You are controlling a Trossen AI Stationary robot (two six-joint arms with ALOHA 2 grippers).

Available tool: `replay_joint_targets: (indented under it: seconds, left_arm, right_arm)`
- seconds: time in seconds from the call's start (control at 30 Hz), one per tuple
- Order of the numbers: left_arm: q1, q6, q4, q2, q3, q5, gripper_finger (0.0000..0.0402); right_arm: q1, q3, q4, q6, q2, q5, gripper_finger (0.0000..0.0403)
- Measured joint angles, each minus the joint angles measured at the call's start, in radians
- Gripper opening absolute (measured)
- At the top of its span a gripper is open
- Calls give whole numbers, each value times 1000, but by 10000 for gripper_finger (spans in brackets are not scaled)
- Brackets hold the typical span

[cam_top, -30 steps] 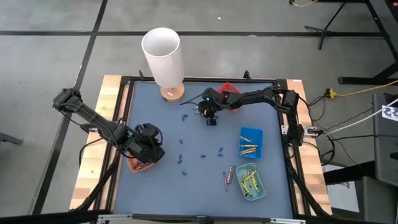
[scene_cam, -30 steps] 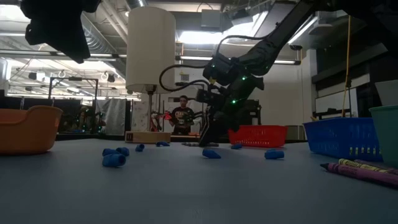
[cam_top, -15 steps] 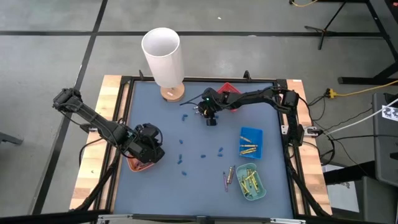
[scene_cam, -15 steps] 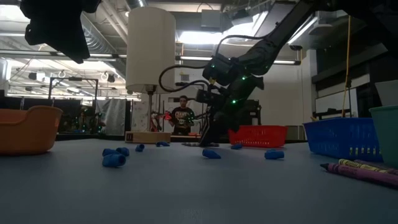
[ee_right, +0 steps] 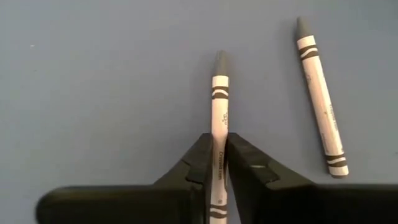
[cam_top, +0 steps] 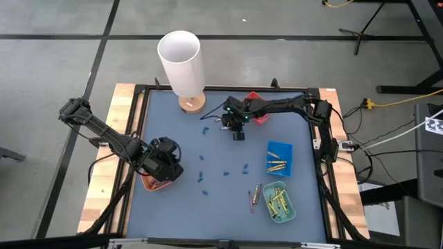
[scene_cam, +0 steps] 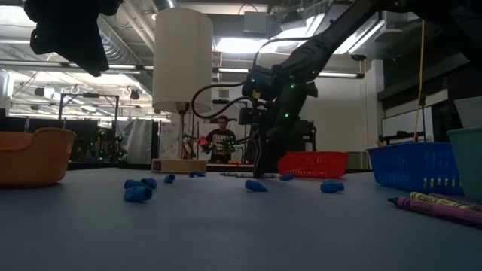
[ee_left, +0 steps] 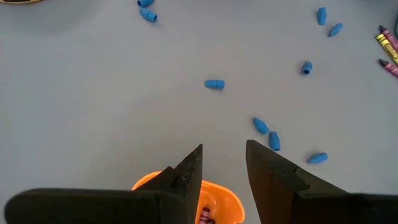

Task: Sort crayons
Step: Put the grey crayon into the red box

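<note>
My right gripper (cam_top: 237, 133) stands at the far middle of the table, pointing down, shut on a silver-grey crayon (ee_right: 218, 106). A second silver-grey crayon (ee_right: 319, 96) lies flat on the blue-grey table beside it. My left gripper (ee_left: 224, 163) is open and empty above the orange tray (cam_top: 149, 182) at the table's left edge; a pink crayon (ee_left: 204, 215) lies in that tray. Loose crayons (cam_top: 254, 196) lie on the table beside the green tray (cam_top: 279, 202). My right gripper pinches the grey crayon between its two fingers at the wrapped shaft (ee_right: 217, 146), toward its blunt end. The fingers (scene_cam: 262, 162) come from above, pointing down, one on each long side. The crayon's tip (ee_right: 219, 61) points away from the gripper. I cannot tell whether it is off the table.
A tall white cylinder (cam_top: 181, 61) on a wooden base stands at the far edge. A red tray (cam_top: 259, 102) sits behind my right arm. A blue tray (cam_top: 279, 158) holds gold-orange crayons and the green tray holds yellow ones. Small blue bits (cam_top: 202, 177) are scattered mid-table.
My right gripper has shifted a little toward the table's right edge. It has tipped from a slant to nearly upright over the grey crayons.
</note>
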Motion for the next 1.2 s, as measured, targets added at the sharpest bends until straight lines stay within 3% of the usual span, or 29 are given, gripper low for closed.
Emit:
replay_joint_targets:
  seconds: [0.57, 0.77, 1.0, 1.2]
  left_arm:
    - [0, 0, 1, 0, 0, 0, 108]
    - [0, 0, 1, 0, 0, 0, 108]
    - [0, 0, 3, 0, 0, 0, 108]
    - [0, 0, 3, 0, 0, 0, 108]
  right_arm:
    - [0, 0, 5, 0, 0, -1, 34]
    - [0, 0, 7, 0, -2, -1, 7]
    - [0, 0, 7, 0, -2, -1, 21]
    - [0, 29, -42, 0, 0, 3, 5]
